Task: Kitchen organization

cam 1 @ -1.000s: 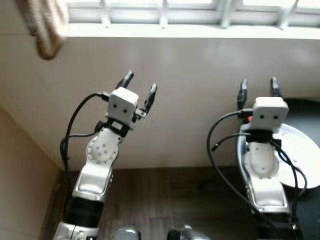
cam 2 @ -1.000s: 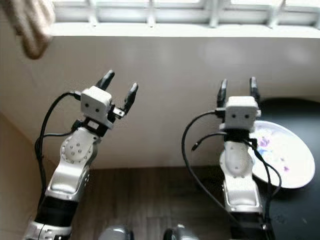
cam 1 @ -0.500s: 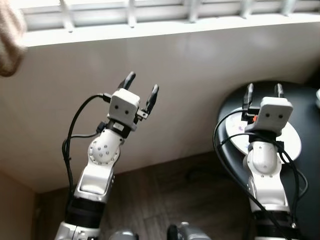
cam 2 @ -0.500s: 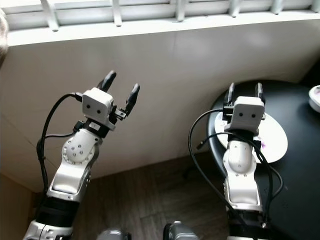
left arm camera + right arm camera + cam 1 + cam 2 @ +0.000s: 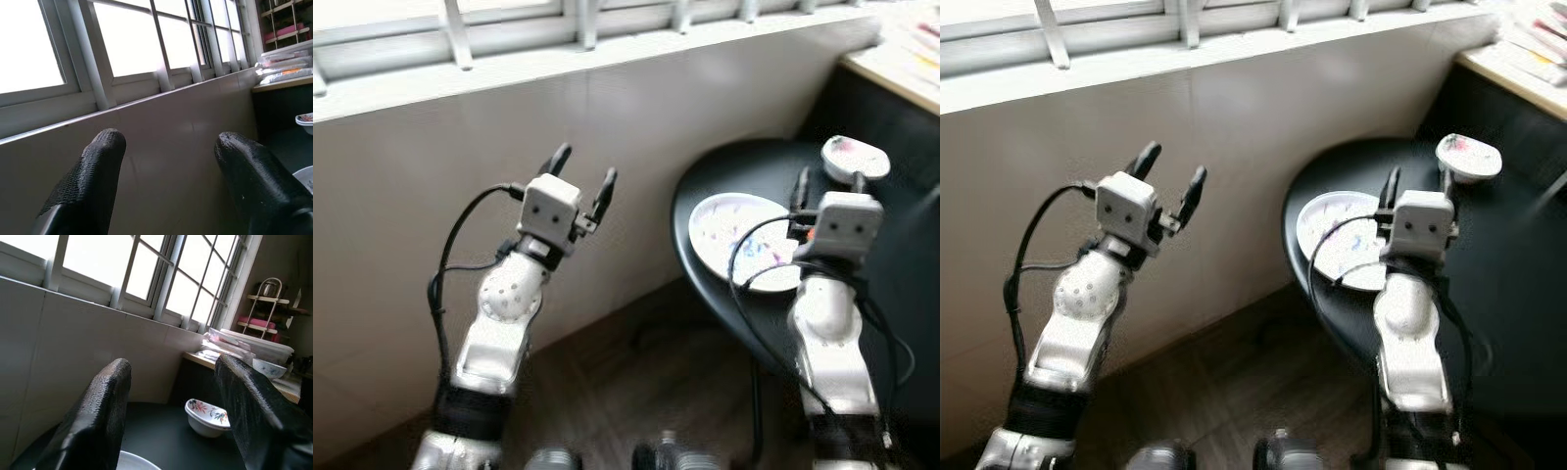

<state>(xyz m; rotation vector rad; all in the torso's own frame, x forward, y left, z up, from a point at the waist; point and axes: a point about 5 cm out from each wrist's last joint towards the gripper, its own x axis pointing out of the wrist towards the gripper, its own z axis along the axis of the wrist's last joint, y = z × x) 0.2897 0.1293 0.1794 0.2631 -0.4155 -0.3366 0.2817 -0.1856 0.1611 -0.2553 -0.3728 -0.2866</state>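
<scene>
Left arm: rising forward, bending at the wrist, left gripper (image 5: 583,174) holding its fingers apart. Right arm: reaching forward, right gripper (image 5: 172,406) likewise spreading its fingers.

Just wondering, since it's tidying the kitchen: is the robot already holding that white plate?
No. The white plate lies on the black round table, and both end effectors, left and right, are open and hold nothing.

Both eye views look forward and down from the head onto the round black worktop (image 5: 744,176) below the window — the same scene, slightly offset. Each wrist view looks level along its own fingers, the right one nearer the worktop.
</scene>
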